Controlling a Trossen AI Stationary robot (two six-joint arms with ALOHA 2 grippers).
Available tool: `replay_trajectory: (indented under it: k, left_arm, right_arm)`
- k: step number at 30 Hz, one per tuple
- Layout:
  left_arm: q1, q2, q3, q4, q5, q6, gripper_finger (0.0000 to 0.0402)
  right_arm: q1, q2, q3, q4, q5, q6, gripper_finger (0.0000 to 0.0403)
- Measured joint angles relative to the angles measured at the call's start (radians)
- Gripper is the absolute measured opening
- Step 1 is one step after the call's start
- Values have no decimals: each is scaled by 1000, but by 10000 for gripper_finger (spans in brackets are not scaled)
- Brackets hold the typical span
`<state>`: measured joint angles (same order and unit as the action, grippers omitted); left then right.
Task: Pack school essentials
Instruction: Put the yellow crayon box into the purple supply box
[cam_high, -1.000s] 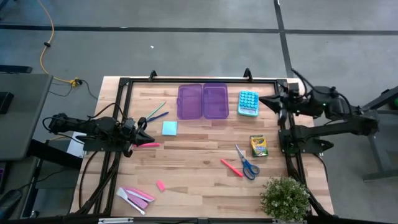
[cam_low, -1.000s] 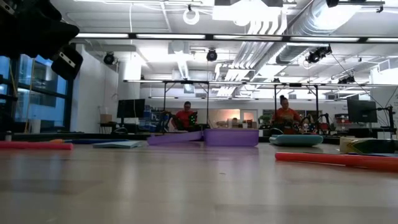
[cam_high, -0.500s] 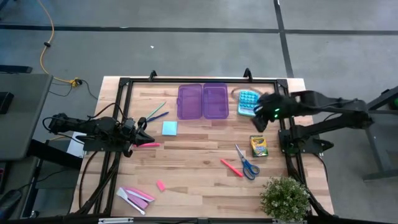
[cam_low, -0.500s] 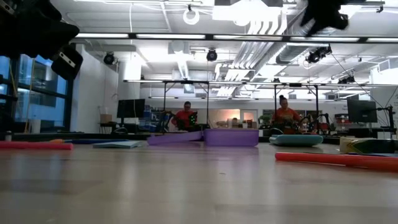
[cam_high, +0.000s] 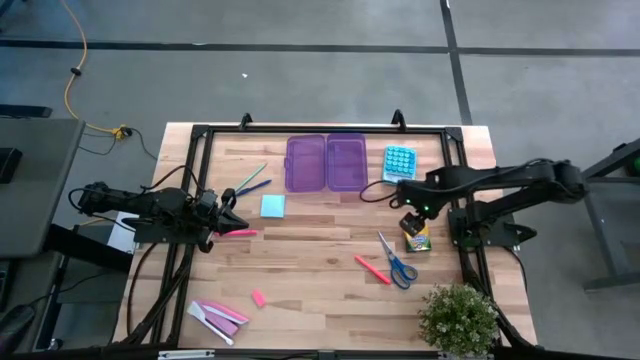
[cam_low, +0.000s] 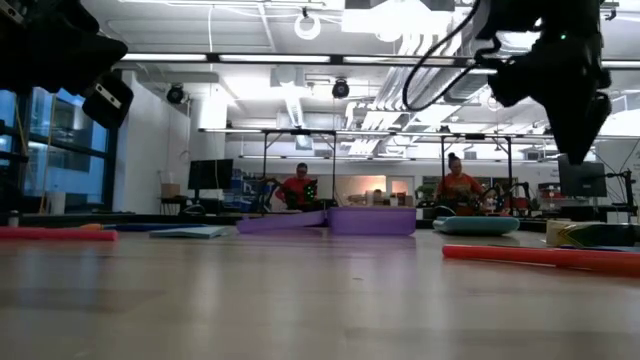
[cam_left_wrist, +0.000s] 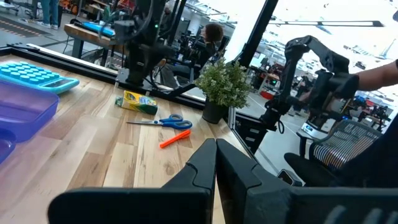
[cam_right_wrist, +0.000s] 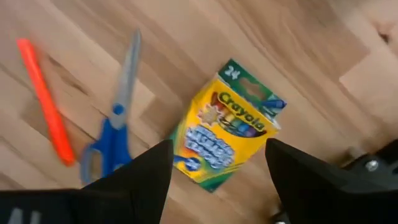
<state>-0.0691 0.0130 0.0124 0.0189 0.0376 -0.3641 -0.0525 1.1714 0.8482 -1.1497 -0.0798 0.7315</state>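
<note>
- The right gripper (cam_right_wrist: 214, 177) hangs directly above the yellow cardboard crayon box (cam_right_wrist: 226, 126), its two dark fingers (cam_right_wrist: 137, 180) spread wide to either side of the box and holding nothing; the box lies flat on the wooden table (cam_high: 320, 270) near the right edge.
- Just beside the box lie the blue-handled scissors (cam_right_wrist: 114, 127) and an orange-pink marker (cam_right_wrist: 43, 99), both loose on the wood.
- The clear purple plastic case (cam_high: 326, 162) lies opened out at the far side of the table; both halves look empty, so by my reading nothing is packed yet.
- Beside the case sits the light-blue calculator with round buttons (cam_high: 398, 165).
- Waiting on the left half: a light-blue square notepad (cam_high: 272, 206), green and blue pencils (cam_high: 252, 181), a small pink eraser (cam_high: 258, 298), and flat pink-and-white pieces (cam_high: 217, 315) near the front corner.
- The left gripper (cam_high: 232, 221) rests at the table's left edge with fingers pressed together; a second pink marker (cam_high: 243, 233) lies on the table well below it.
- That marker does not touch the left fingers.
- A small potted green plant (cam_high: 458, 318) stands at the front right corner.
</note>
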Motion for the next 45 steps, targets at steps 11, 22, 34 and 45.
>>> replay_trajectory:
  k: [11,22,34,45]
  left_arm:
    - [0,0,0,0,0,0,1]
    - [0,0,0,0,0,0,1]
    - [0,0,0,0,0,0,1]
    - [0,0,0,0,0,0,1]
  right_arm:
    - [-83,197,7,16,5,-649,250]
    - [-128,326,6,73,-7,-955,249]
    - [-170,406,6,105,-53,-1051,167]
    - [-171,444,6,115,-81,-1052,134]
